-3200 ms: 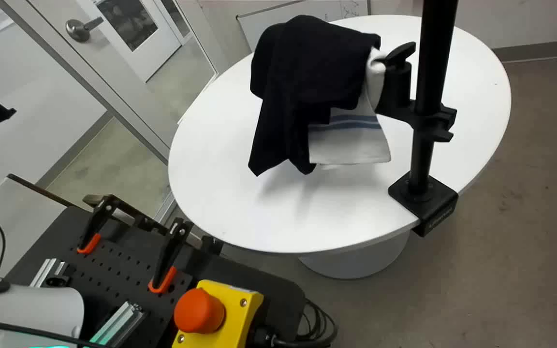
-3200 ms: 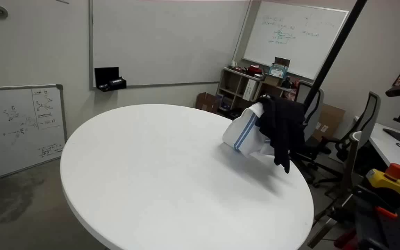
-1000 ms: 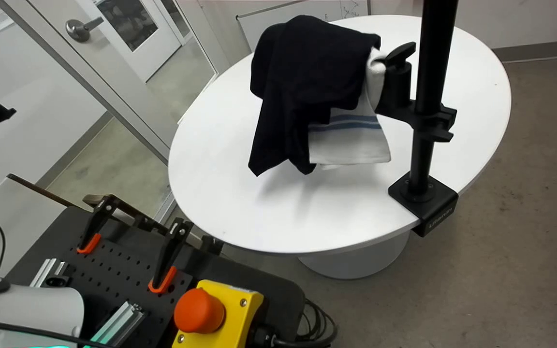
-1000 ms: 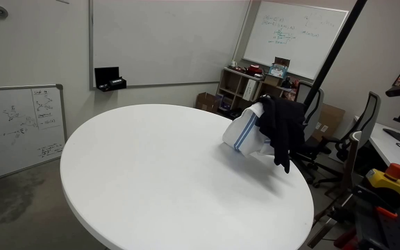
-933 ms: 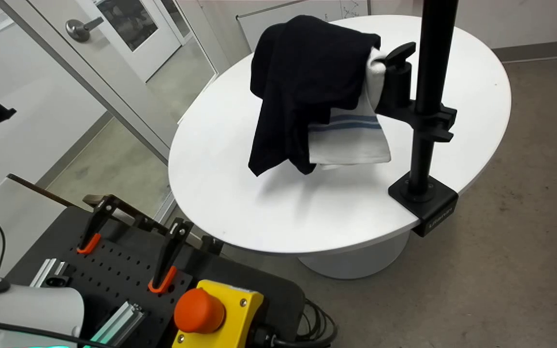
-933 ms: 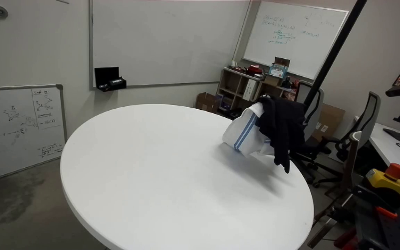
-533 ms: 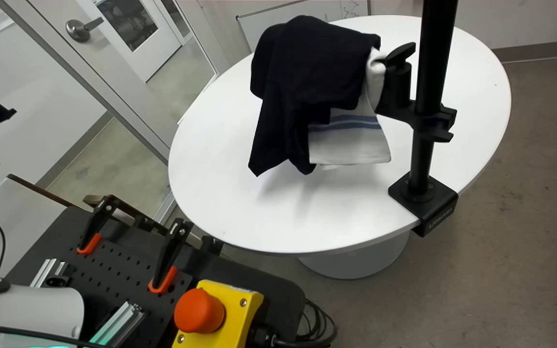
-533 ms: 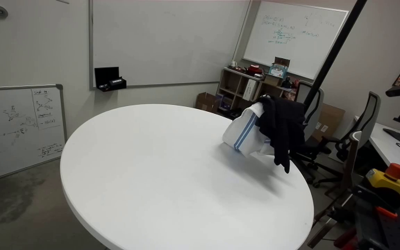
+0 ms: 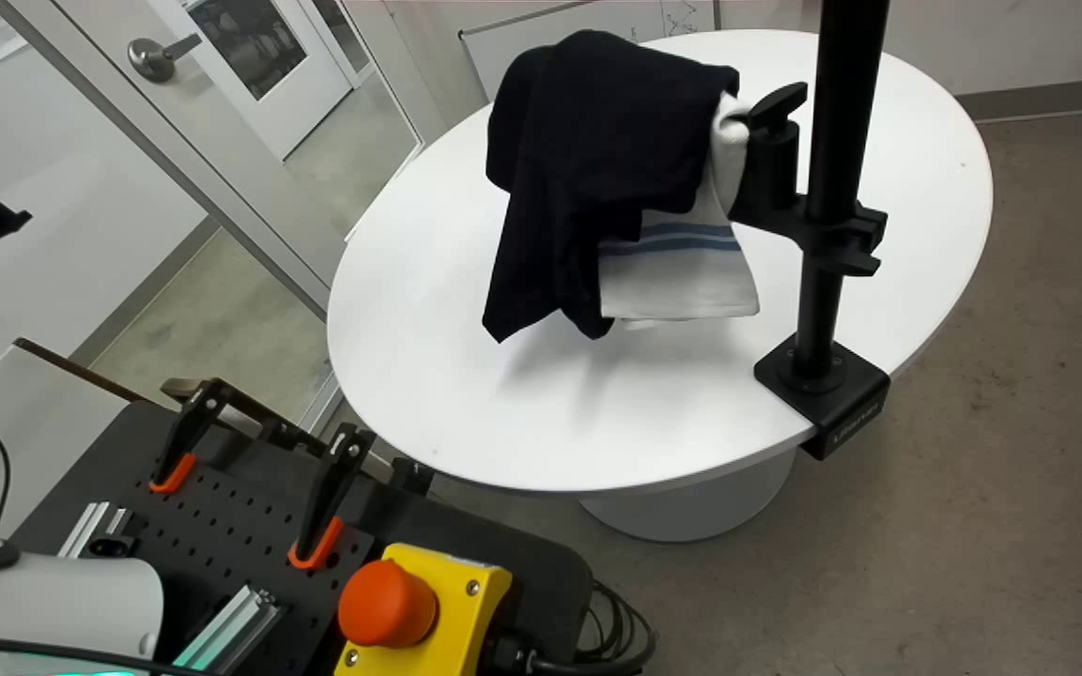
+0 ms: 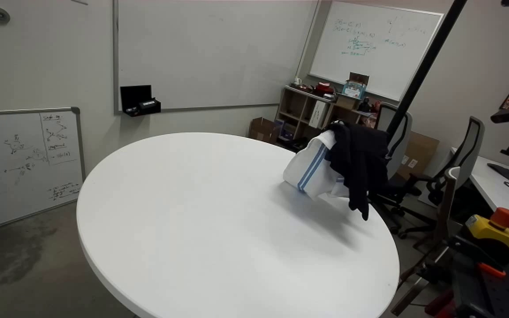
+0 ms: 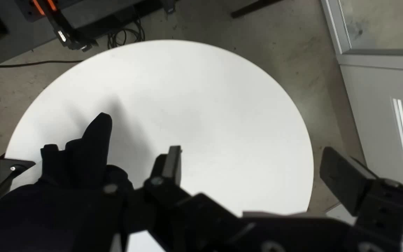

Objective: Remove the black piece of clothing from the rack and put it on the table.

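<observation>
The black piece of clothing (image 9: 607, 122) hangs limp over the rack's side arm, above the tabletop. It also shows in an exterior view (image 10: 360, 152) and the wrist view (image 11: 79, 164). The white towel with blue stripes (image 9: 677, 277) hangs partly under it. The black rack (image 9: 842, 141) is clamped to the edge of the white table (image 9: 428, 385). In the wrist view my gripper (image 11: 252, 155) is open, with nothing between its fingers. The clothing lies left of the left finger, partly hidden behind the gripper. The exterior views do not clearly show my gripper.
A dark cart with clamps (image 9: 325, 498) and a yellow box with an orange button (image 9: 386, 601) stands beside the table. The rack's tall post (image 10: 427, 62) rises past the clothing. Chairs (image 10: 462, 163) stand behind. A door (image 9: 250, 141) is near the table.
A small dark shape now shows at the top right edge of an exterior view; I cannot tell what it is. A cable over the arm's base has shifted slightly. Clothing, towel and rack have not moved.
</observation>
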You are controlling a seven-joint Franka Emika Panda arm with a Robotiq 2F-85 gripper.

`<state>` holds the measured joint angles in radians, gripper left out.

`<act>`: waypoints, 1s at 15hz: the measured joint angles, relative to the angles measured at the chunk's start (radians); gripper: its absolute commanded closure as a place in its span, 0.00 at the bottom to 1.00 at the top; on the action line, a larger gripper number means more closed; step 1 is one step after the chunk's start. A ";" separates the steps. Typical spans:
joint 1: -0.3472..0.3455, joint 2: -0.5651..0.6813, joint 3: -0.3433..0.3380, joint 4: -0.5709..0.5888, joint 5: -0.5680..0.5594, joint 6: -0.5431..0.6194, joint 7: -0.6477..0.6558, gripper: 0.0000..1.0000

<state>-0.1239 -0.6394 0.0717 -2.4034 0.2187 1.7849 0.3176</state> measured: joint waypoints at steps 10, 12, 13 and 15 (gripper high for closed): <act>-0.125 0.183 -0.088 0.064 -0.144 0.218 0.083 0.00; -0.142 0.233 -0.115 0.078 -0.183 0.265 0.082 0.00; -0.148 0.260 -0.129 0.084 -0.201 0.293 0.082 0.00; -0.161 0.318 -0.156 0.097 -0.238 0.355 0.082 0.00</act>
<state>-0.2844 -0.3213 -0.0842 -2.3067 -0.0190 2.1398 0.3993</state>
